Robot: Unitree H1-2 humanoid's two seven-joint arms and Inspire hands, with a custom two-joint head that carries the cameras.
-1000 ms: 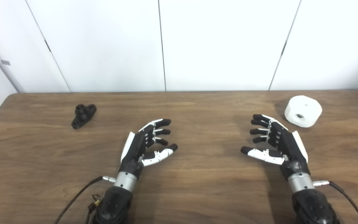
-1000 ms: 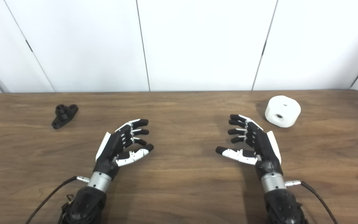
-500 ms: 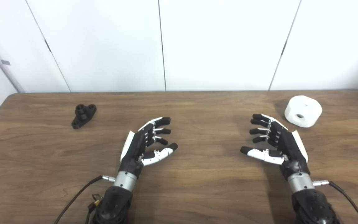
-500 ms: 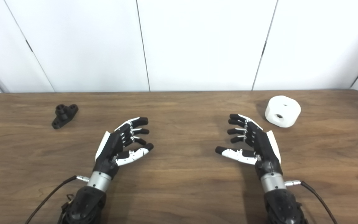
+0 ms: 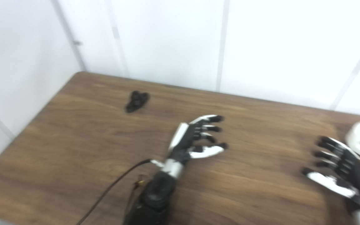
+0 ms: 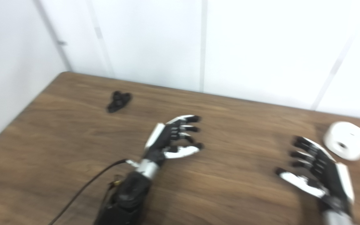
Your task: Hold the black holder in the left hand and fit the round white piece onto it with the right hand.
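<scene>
The black holder (image 6: 118, 101) is seen well apart from the empty, spread left hand (image 6: 170, 137), toward ten o'clock, its long axis running toward one o'clock.

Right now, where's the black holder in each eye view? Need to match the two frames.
Left eye view: black holder upper left of centre, on the table's far left part, beyond the left hand, untouched.
Right eye view: same holder, further left in the picture, blurred.
Shared landmark: the round white piece near the right edge, just beyond the right hand.
</scene>
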